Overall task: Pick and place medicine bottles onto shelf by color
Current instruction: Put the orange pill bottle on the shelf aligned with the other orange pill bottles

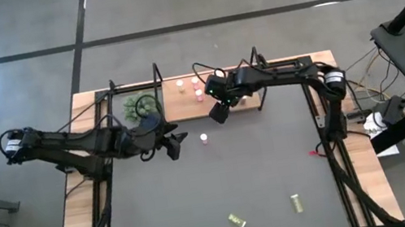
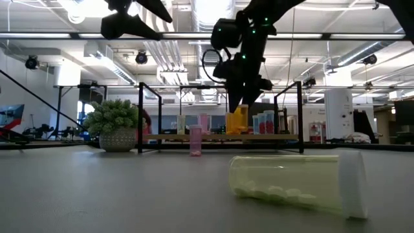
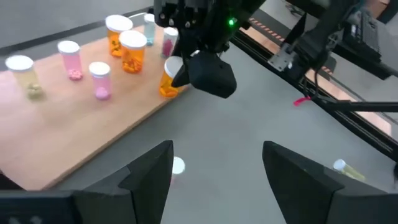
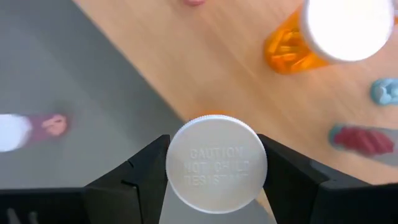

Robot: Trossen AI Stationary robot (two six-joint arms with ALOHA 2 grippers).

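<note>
The shelf is a light wooden board at the table's far side, with several medicine bottles standing on it, orange and pink among them. My right gripper is over the board's near edge, shut on an orange bottle with a white cap. My left gripper hovers open above the dark mat. Below it, between its fingers in the left wrist view, a pink bottle stands upright on its base. Two yellow-green bottles lie on their sides near the front edge. My right gripper pinches the orange bottle's white cap by its round sides between the two fingers. The fingers come from above, slanting down. The bottle hangs upright below them at the shelf's near edge. Whether its base touches the board, I cannot tell.
A small green plant in a pot sits at the shelf's left end. Black frame uprights stand at both short ends of the shelf. A small red scrap lies at the mat's right. The mat's middle is bare.
</note>
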